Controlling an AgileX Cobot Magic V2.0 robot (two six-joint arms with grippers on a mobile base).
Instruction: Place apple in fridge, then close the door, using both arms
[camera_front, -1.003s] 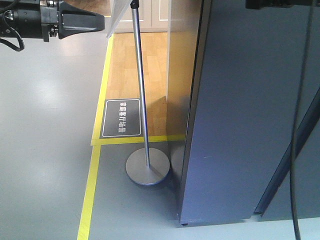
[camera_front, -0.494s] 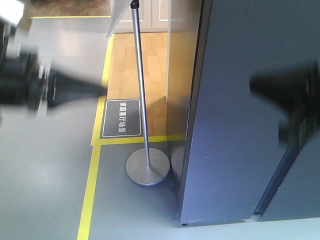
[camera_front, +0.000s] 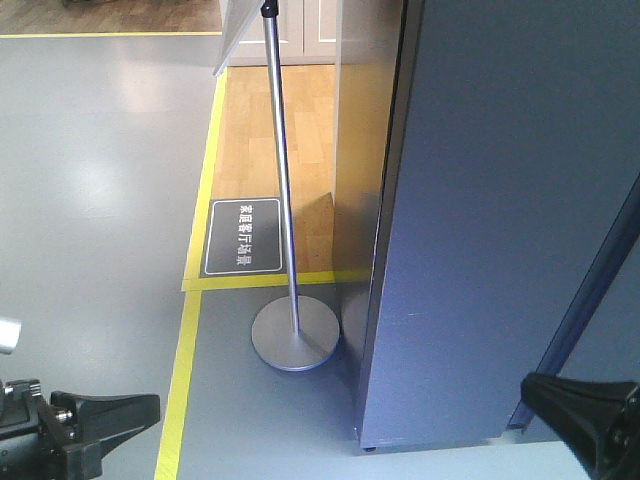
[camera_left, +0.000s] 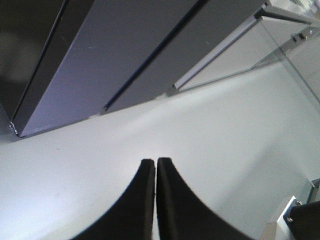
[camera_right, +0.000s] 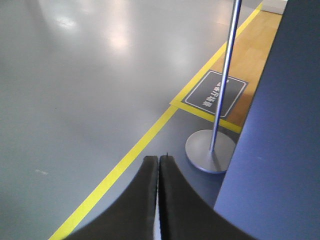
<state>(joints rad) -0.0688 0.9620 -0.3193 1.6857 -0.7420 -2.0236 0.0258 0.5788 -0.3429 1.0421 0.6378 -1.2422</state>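
Both arms are low at the bottom edge of the front view, the left gripper (camera_front: 150, 408) at the lower left and the right gripper (camera_front: 535, 385) at the lower right, each with nothing in it. The wrist views show the fingers (camera_left: 147, 172) of the left pressed together, clenched on air; the right ones (camera_right: 152, 167) are the same. The apple is not visible in any view, so I cannot tell where it lies.

The fridge (camera_front: 480, 200) fills the right of the front view as a dark grey-blue face. No white interior shows, and from the left wrist only closed-looking panels with thin seams appear, so the door seems shut, though I cannot be sure. A metal stand (camera_front: 295, 335) with a round base rests on the floor just beside the fridge, near the yellow tape (camera_front: 185, 370) and a dark floor sign (camera_front: 243, 236).

My reading: either the task has not started or it is already over, with the arms still moving. If it is starting, the next move calls for finding the apple, loosening one gripper, and getting the door open with the other arm.
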